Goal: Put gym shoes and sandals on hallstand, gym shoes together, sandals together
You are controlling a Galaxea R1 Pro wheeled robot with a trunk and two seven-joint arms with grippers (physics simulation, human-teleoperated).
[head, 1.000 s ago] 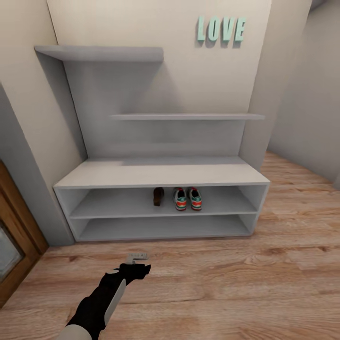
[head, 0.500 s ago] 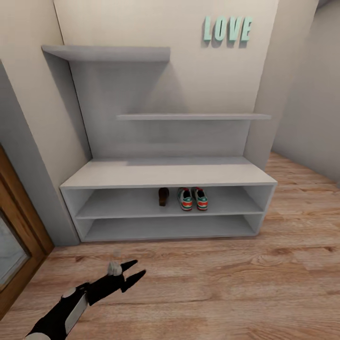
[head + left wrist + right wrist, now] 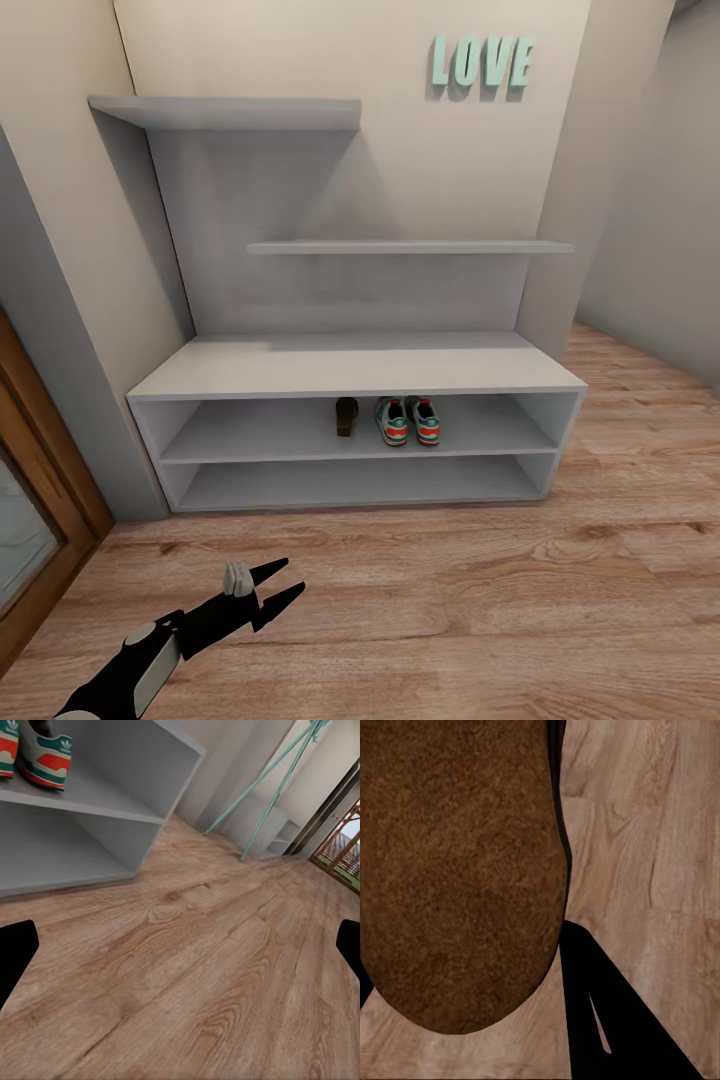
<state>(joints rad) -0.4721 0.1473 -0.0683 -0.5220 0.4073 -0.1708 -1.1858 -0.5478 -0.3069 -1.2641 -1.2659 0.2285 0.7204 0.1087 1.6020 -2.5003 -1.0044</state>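
The hallstand (image 3: 350, 365) stands against the wall ahead. On its upper low shelf the two gym shoes (image 3: 408, 421) sit side by side, with one brown sandal (image 3: 346, 416) just to their left. The gym shoes (image 3: 41, 754) also appear on that shelf in the left wrist view. My left gripper (image 3: 290, 578) hovers open over the corridor floor (image 3: 480, 600) in front of the rack, its fingers (image 3: 15, 952) spread wide with nothing between them. My right gripper (image 3: 465, 907) is shut on the other sandal (image 3: 457, 870), whose brown sole hangs above the planks beside one black finger (image 3: 600, 1020).
A wooden door frame (image 3: 40, 490) borders the left side. Green slanted coat-stand legs (image 3: 262, 802) rise from the floor past the rack's end. Mint LOVE letters (image 3: 480, 62) hang on the wall. Open wood floor stretches to the right of the rack.
The head view shifted slightly a second ago. My left arm has swung left and drawn back toward me, and the gripper has sunk a little lower over the floor.
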